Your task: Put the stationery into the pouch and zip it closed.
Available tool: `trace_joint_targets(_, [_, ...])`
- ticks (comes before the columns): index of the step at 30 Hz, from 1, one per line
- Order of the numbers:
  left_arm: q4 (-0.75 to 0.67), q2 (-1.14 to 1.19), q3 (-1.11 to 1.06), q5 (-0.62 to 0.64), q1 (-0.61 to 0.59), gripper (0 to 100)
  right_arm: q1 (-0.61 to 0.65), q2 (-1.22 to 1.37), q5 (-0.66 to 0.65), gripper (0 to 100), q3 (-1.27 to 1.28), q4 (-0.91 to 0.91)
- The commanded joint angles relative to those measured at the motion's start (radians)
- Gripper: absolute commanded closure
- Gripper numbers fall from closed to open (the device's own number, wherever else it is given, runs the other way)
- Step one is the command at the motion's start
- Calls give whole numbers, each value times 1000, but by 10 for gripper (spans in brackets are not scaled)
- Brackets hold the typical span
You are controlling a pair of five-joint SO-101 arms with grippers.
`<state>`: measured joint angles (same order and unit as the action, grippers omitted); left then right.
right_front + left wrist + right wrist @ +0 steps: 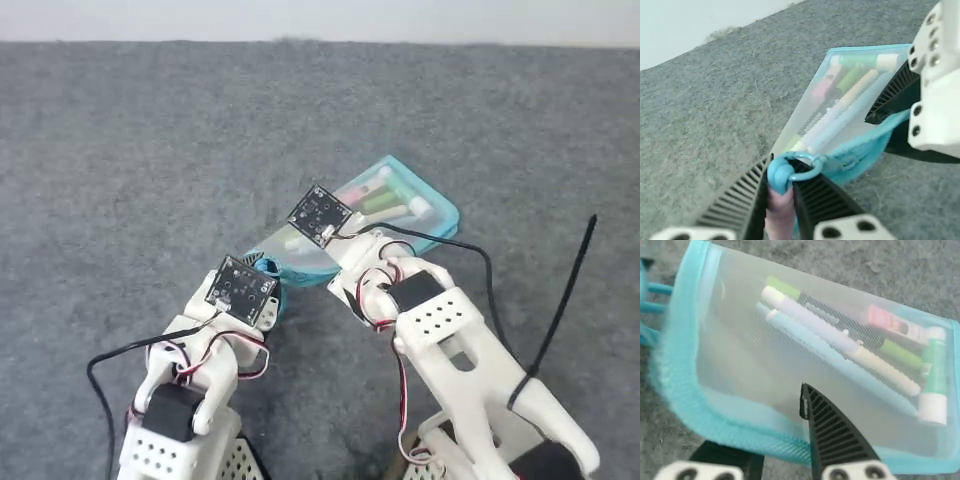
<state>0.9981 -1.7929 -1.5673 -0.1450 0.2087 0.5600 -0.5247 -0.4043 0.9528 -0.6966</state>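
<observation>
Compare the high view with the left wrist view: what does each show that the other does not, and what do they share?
High view: the white bodies of the left arm and right arm, side by side. Left wrist view: the zip's ring pull, clamped in the left gripper. Both: the pouch held over grey carpet, with pens inside it.

The high view looks down from the near side; both wrist views sit close to the pouch (735,365), which all share.
</observation>
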Motion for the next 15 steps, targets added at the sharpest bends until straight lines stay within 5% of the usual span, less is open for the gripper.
trace_joint_targets(1, [-55, 5, 12, 9, -69, 988, -31, -36, -3, 992, -43, -38])
trace_joint_targets(6, [-110, 5, 4, 55, -204, 988, -35, -87, 0, 992, -26, -45])
trace_joint_targets(15, [-181, 5, -45, 74, -218, 988, -124, -223, -5, 992, 28, -47])
